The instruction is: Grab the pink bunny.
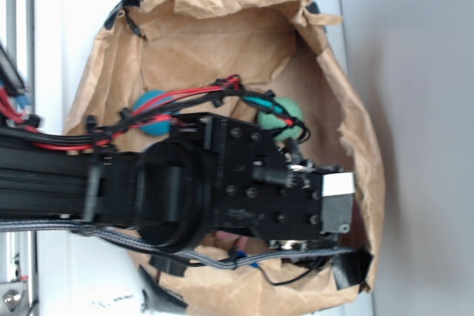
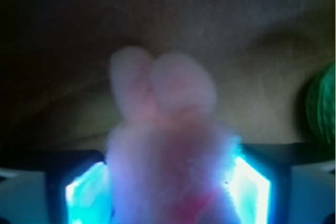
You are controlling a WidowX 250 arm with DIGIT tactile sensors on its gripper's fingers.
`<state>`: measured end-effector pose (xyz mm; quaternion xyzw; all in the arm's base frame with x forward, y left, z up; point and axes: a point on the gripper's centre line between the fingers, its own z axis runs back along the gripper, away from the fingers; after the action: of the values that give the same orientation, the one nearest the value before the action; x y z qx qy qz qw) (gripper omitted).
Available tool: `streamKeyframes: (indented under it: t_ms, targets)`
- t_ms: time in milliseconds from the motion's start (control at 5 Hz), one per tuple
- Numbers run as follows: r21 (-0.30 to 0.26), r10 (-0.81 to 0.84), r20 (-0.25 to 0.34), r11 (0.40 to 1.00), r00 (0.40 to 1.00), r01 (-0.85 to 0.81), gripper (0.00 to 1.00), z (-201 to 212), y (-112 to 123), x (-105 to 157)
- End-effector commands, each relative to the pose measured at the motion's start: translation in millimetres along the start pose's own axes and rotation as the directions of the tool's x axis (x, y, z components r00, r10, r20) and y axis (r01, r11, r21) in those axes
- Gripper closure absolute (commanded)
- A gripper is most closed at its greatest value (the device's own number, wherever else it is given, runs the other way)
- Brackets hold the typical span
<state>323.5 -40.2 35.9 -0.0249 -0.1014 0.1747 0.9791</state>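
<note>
In the wrist view the pink bunny (image 2: 170, 145) fills the middle, blurred and very close, with its two ears pointing up. Its fuzzy body sits between my gripper's (image 2: 168, 192) two fingers (image 2: 86, 195), whose pads glow cyan on either side and touch the fur. The gripper is shut on the bunny. In the exterior view my black arm and wrist (image 1: 244, 183) reach down into the brown paper bag (image 1: 222, 27) and cover the fingers. Only a sliver of pink (image 1: 237, 243) shows under the wrist.
A blue textured ball (image 1: 153, 120) and a green textured ball (image 1: 284, 120) lie in the bag beyond the arm. The green ball (image 2: 321, 108) also shows at the wrist view's right edge. The crumpled bag walls rise all around, on a white surface (image 1: 67, 35).
</note>
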Motion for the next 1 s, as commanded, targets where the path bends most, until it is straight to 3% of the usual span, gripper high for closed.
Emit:
streamKeyframes:
  t_ms: [0, 200, 400, 600, 800]
  targets:
    - [-0.037, -0.008, -0.073, 0.999, 0.997, 0.005, 1.00, 72, 2, 29]
    - [-0.016, -0.027, -0.141, 1.000, 0.990, 0.025, 1.00, 111, 21, 24]
    - [0.006, -0.033, -0.169, 0.999, 0.985, 0.034, 1.00, 144, 41, 12]
    - [0.024, 0.014, -0.102, 1.000, 0.995, -0.012, 1.00, 182, 61, -11]
    - [-0.005, 0.023, -0.076, 1.000, 0.997, -0.024, 1.00, 194, 71, -26]
